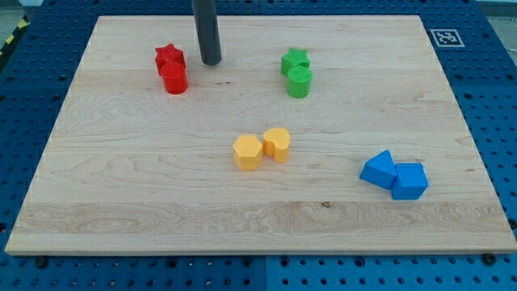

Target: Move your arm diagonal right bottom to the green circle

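Note:
The green circle (300,82) stands on the wooden board at the view's upper right of centre, touching a green star (295,60) just above it. My tip (211,61) rests on the board near the view's top, well to the left of the green circle and slightly above it. It is just right of a red star (170,56) and a red cylinder (174,78), apart from both.
A yellow hexagon (247,152) and a yellow rounded block (277,144) sit side by side at the board's centre. Two blue blocks (378,170) (409,181) touch at the lower right. The board (121,186) lies on a blue perforated table.

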